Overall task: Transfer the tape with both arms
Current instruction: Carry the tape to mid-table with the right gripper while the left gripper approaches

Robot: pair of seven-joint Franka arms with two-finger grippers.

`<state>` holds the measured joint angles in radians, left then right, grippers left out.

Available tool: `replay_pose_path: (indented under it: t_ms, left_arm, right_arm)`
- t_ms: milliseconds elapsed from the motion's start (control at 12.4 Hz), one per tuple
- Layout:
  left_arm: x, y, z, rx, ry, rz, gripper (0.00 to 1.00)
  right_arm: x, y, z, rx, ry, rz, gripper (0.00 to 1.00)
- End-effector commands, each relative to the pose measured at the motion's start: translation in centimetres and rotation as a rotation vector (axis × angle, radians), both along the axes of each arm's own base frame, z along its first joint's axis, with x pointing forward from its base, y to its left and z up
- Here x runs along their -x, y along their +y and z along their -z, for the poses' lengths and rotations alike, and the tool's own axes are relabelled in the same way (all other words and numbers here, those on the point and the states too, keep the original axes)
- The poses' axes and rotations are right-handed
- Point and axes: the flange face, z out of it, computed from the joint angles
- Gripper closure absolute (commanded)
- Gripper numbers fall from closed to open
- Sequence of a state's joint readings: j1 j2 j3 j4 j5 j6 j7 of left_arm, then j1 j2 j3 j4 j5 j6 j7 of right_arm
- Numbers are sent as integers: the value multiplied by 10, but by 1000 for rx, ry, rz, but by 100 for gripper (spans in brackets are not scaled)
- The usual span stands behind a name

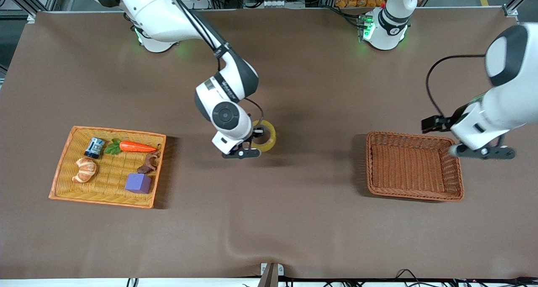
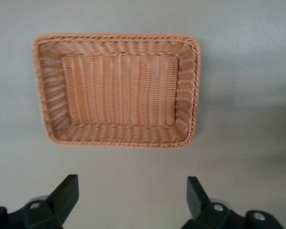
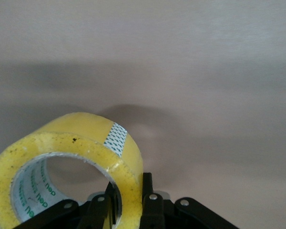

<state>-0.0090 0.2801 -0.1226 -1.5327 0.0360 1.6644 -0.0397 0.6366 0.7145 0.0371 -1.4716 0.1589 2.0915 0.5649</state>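
The brown desk (image 1: 294, 228) is carrying two baskets. The orange tray (image 1: 63, 169) is sitting toward the right arm's end, holding a carrot (image 1: 136, 146), a purple cube (image 1: 138, 182), a croissant (image 1: 85, 169), a small can (image 1: 95, 147) and a brown piece (image 1: 150, 163). The brown basket (image 1: 456, 182) is sitting toward the left arm's end with nothing showing inside it.

The right arm is reaching out over the middle of the desk, and its claw (image 1: 255, 140) is pinching the wall of the tape (image 1: 271, 140), one finger inside the hole and one outside. The tape is hanging tilted in that grip, over the bare desk between the two baskets.

The left claw (image 2: 132, 195) is hovering with its fingers spread wide, over the basket's edge at the left arm's end of the desk.
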Motion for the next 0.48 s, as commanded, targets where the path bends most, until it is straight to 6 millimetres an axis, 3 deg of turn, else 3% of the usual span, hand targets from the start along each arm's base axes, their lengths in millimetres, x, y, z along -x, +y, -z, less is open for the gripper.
replay_pose_path:
  t_ms: [0,81,161,242,404]
  left_arm:
    - [-11,-28,30,10,3,-2,0]
    - [-14,-40,42,8,2,-17,0]
    - [-16,-58,54,8,3,-6,0]
    - [-15,-74,65,8,11,14,0]
    - [-12,-104,78,3,13,23,0]
  right_arm:
    - [-6,16,24,-28,-36,48,100]
    - [-10,16,35,-44,-65,53,100]
    - [-13,18,40,-52,-78,55,70]
    - [-16,17,38,-57,-81,63,1]
    - [-16,21,19,-72,-96,67,0]
